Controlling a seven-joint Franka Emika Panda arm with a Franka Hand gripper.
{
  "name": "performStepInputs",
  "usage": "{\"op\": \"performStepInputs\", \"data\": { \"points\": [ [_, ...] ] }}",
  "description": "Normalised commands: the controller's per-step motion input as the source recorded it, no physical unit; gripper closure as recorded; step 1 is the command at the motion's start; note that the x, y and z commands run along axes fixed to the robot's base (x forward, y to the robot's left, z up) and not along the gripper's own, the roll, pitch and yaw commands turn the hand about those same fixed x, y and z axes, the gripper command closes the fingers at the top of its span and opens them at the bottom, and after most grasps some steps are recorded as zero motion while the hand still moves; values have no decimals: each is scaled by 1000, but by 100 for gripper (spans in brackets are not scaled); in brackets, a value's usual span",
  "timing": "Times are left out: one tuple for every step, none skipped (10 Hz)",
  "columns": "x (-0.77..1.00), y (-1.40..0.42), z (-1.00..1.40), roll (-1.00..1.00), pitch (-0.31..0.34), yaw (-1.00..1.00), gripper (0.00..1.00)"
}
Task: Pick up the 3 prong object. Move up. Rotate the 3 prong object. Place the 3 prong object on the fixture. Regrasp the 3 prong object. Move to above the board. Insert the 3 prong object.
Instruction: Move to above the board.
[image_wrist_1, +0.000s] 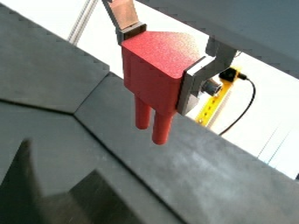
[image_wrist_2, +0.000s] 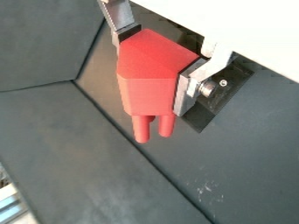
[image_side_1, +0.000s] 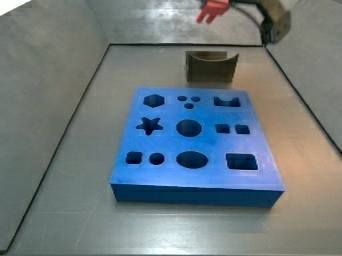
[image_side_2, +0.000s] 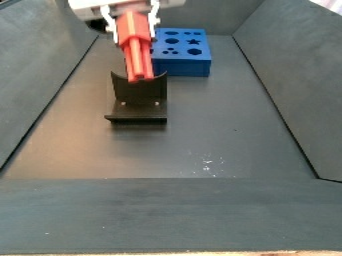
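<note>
3 prong object (image_side_2: 135, 52): hanging in the air above the fixture (image_side_2: 138, 97), prongs pointing down
Gripper (image_wrist_2: 160, 54): gripping the red block's upper body between silver fingers (image_wrist_2: 117, 19)
Board (image_side_1: 193, 148): lying flat beyond the fixture
</note>
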Motion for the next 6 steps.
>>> {"op": "performStepInputs", "data": {
  "points": [
    [-42, 75, 1000, -44, -29, 79, 100],
    [-43, 69, 1000, -46, -39, 52, 100],
    [-47, 66, 1000, -44, -41, 25, 100],
    [-51, 61, 1000, -53, -39, -3, 100],
    [-55, 57, 1000, -56, -29, -19, 100],
    [-59, 50, 1000, -59, -3, -35, 100]
  ]
}}
